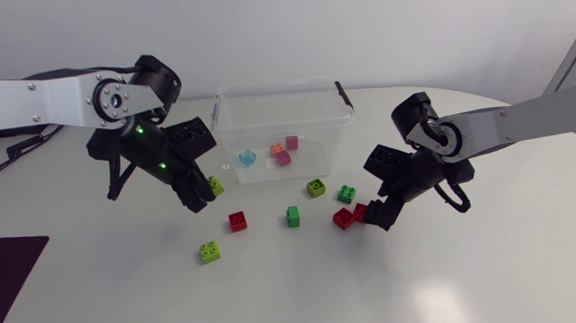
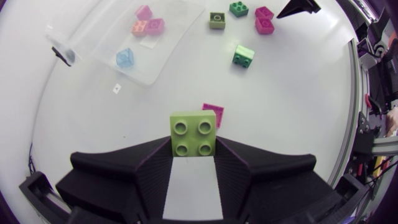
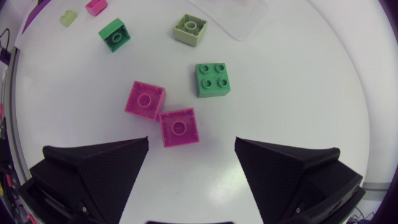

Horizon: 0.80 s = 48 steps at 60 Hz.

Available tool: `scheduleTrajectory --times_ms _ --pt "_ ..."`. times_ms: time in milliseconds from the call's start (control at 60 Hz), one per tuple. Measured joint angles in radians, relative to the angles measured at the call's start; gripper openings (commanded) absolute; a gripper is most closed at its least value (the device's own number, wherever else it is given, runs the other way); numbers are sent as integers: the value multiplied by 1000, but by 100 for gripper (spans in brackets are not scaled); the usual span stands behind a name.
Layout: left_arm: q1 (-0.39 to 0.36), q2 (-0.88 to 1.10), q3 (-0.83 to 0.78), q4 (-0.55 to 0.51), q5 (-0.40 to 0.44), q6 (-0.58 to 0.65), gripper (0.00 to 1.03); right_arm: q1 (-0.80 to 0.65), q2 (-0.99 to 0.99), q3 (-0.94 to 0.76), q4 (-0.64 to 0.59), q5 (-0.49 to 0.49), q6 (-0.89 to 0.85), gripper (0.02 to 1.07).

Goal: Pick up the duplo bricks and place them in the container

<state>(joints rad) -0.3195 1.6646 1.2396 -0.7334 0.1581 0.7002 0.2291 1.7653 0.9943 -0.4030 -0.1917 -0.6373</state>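
Container (image 1: 222, 125) of clear plastic ahead of left claw (image 2: 193, 149), four small bricks (image 2: 124, 57) held inside, lime four-stud brick (image 2: 193, 132) pinched by left claw, right claw (image 3: 191, 146) spread over two red bricks (image 3: 179, 127) on smooth white counter (image 1: 305, 281).

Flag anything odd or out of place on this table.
Nothing stands out. The container stands upright, the loose bricks lie scattered on the table, and the left hand grips a lime brick squarely.

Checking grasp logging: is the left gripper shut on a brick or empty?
Shut: the left gripper holds the lime brick between both fingers, one on each side.
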Motion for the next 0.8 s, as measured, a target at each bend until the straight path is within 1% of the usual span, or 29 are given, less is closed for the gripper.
scheduleTrajectory --times_ms 100,117,200,250,300,317,350,417,433,467,517,583,683,750,767,783,800 --pt "0 -31 21 -1 42 -20 15 -2 42 26 -20 -7 -48 102" --pt "0 -36 26 3 60 -27 15 -2 49 33 -20 -7 -56 102" --pt "0 -48 31 47 93 -55 15 -2 67 51 -21 -7 -71 101" --pt "0 -51 31 96 104 -82 15 0 78 61 -20 -8 -75 95" --pt "3 -52 32 159 112 -125 15 5 86 63 -21 -11 -75 86" --pt "3 -52 32 181 114 -135 15 5 87 63 -21 -11 -75 78" --pt "5 -52 33 221 118 -164 15 11 90 63 -20 -15 -75 69" --pt "7 -52 43 280 123 -210 15 20 92 61 -18 -18 -76 43" --pt "9 -52 47 296 125 -221 15 23 92 59 -16 -19 -75 39" --pt "9 -52 52 336 126 -249 15 27 92 53 -9 -20 -75 28" --pt "9 -48 64 403 126 -291 15 31 92 36 11 -23 -76 26" --pt "9 -34 90 460 126 -343 15 31 89 13 24 -27 -79 26" --pt "9 23 150 523 124 -405 15 27 56 -12 17 -29 -79 26" --pt "8 63 177 565 109 -441 16 23 21 -27 6 -29 -79 26" --pt "8 91 190 603 90 -468 18 18 -11 -35 -3 -29 -79 26" --pt "9 101 195 613 85 -475 24 18 -22 -37 -9 -29 -79 26" --pt "9 123 208 630 66 -496 25 16 -57 -42 -23 -29 -79 26"
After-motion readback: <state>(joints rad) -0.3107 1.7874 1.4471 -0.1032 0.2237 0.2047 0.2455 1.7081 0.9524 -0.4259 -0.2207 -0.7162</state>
